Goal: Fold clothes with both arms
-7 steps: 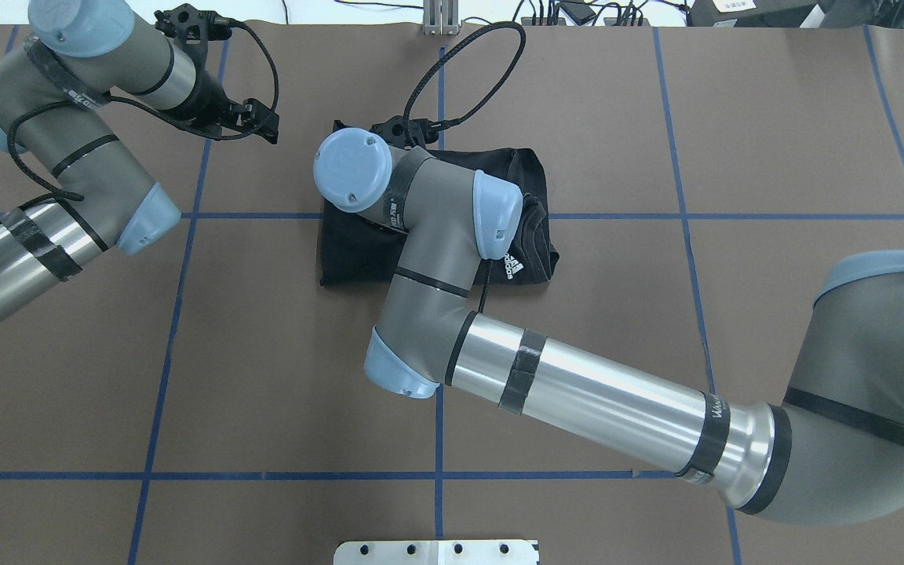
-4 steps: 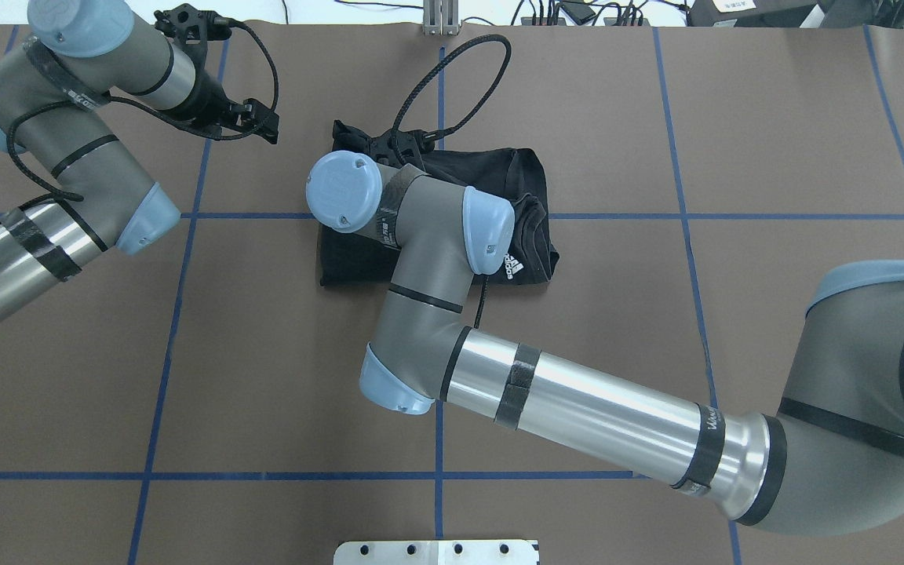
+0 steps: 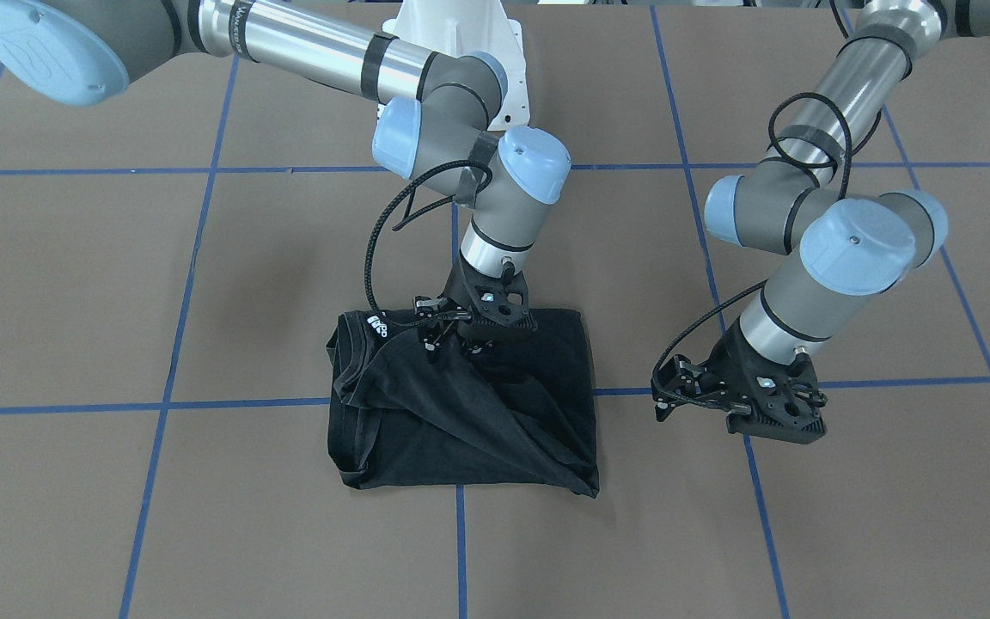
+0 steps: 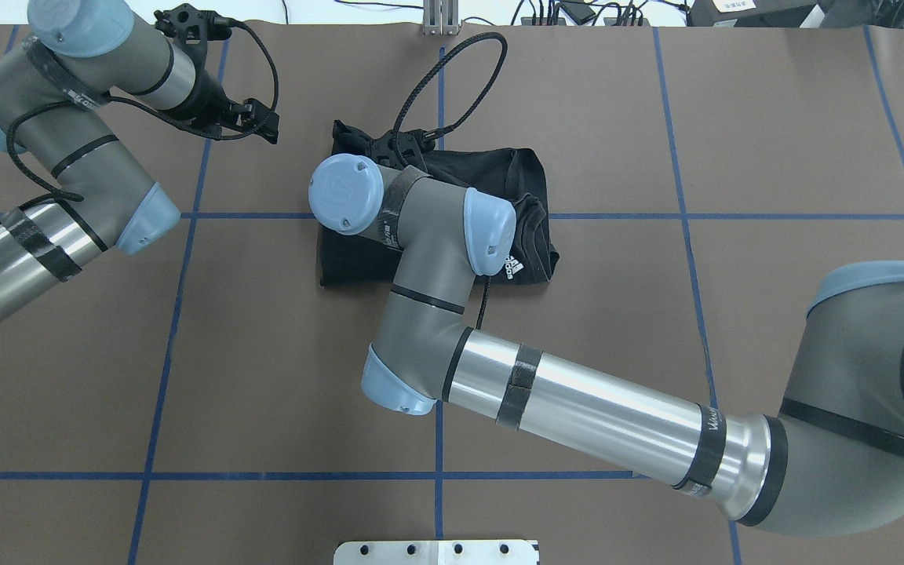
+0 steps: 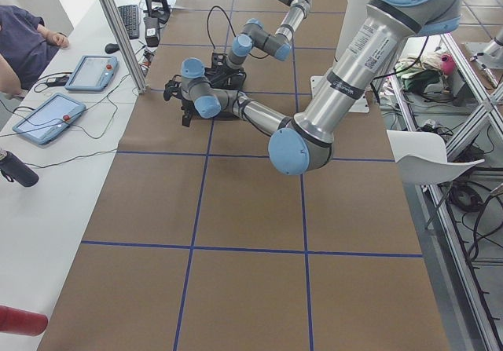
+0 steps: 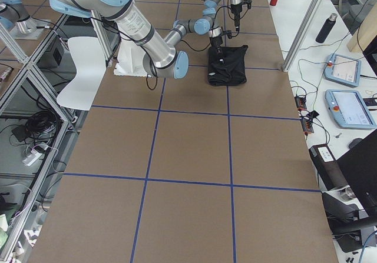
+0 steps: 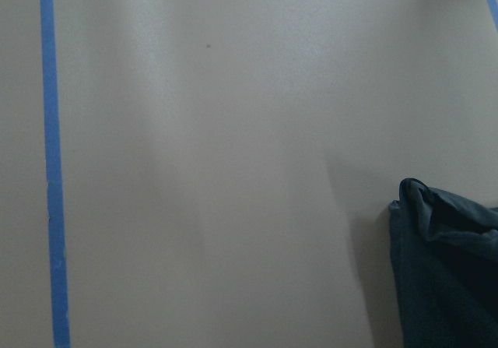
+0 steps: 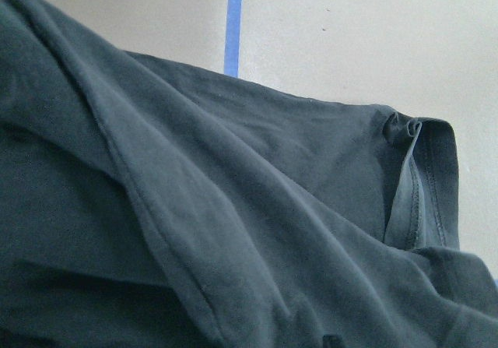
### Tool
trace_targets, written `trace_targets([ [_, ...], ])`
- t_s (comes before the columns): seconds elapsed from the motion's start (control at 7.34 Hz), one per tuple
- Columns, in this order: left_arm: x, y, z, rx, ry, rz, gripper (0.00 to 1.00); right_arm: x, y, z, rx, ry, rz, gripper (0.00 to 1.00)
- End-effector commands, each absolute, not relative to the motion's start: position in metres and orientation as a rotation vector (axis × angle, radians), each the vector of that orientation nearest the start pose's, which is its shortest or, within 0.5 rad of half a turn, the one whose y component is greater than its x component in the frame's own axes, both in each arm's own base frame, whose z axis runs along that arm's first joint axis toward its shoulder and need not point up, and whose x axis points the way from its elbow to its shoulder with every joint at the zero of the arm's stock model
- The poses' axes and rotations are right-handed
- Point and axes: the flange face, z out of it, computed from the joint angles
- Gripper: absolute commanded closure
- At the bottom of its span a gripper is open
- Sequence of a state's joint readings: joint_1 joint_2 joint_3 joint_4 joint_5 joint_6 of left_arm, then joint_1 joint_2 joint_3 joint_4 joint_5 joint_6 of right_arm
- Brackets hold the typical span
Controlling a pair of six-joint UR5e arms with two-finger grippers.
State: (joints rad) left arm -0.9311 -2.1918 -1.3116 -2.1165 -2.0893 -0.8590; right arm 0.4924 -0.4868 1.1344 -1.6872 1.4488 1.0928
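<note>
Overhead exterior gives me the brown table (image 4: pixel 774 118) with its blue tape grid, the grey right arm (image 4: pixel 593 408) reaching to its middle and the grey left arm (image 4: pixel 75 149) off to its own side. The folded black T-shirt (image 3: pixel 426 430) lies mid-table over a tape crossing. The right gripper (image 3: pixel 461 344) is closing on a raised fold of it. The left gripper (image 4: pixel 262 125) hovers beside the shirt, and I cannot tell how its jaws stand.

The right arm (image 4: pixel 428 259) is drawn slightly back towards the robot, and more of the T-shirt (image 4: pixel 519 169) is uncovered at its far corner.
</note>
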Motion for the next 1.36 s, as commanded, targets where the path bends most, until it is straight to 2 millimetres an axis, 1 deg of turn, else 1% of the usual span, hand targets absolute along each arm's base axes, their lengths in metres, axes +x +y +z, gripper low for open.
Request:
trace_targets([
  [0.0, 0.377, -0.647, 0.344, 0.318, 0.954, 0.033, 0.0, -0.636, -0.545, 0.157, 0.382, -0.391, 0.001, 0.87],
  [0.14, 0.378, -0.646, 0.344, 0.318, 0.954, 0.034, 0.0, -0.623, -0.562, 0.16, 0.4, -0.367, -0.046, 1.0],
  [0.27, 0.378, -0.646, 0.344, 0.318, 0.954, 0.034, 0.0, -0.604, -0.584, 0.158, 0.426, -0.355, -0.09, 1.0],
  [0.41, 0.377, -0.647, 0.344, 0.318, 0.954, 0.033, 0.0, -0.584, -0.609, 0.165, 0.436, -0.324, -0.122, 1.0],
  [0.54, 0.378, -0.646, 0.344, 0.319, 0.955, 0.035, 0.0, -0.584, -0.633, 0.187, 0.469, -0.335, -0.142, 1.0],
  [0.68, 0.376, -0.647, 0.343, 0.32, 0.955, 0.033, 0.0, -0.6, -0.653, 0.223, 0.508, -0.383, -0.138, 1.0],
  [0.82, 0.376, -0.647, 0.343, 0.32, 0.955, 0.033, 0.0, -0.605, -0.664, 0.245, 0.539, -0.425, -0.137, 0.53],
  [0.95, 0.376, -0.647, 0.343, 0.321, 0.956, 0.034, 0.0, -0.601, -0.669, 0.234, 0.545, -0.446, -0.121, 0.01],
  [1.09, 0.377, -0.646, 0.343, 0.319, 0.955, 0.035, 0.0, -0.586, -0.682, 0.226, 0.487, -0.512, -0.128, 0.0],
  [1.23, 0.377, -0.646, 0.343, 0.319, 0.956, 0.034, 0.0, -0.562, -0.7, 0.206, 0.418, -0.587, -0.141, 0.0],
])
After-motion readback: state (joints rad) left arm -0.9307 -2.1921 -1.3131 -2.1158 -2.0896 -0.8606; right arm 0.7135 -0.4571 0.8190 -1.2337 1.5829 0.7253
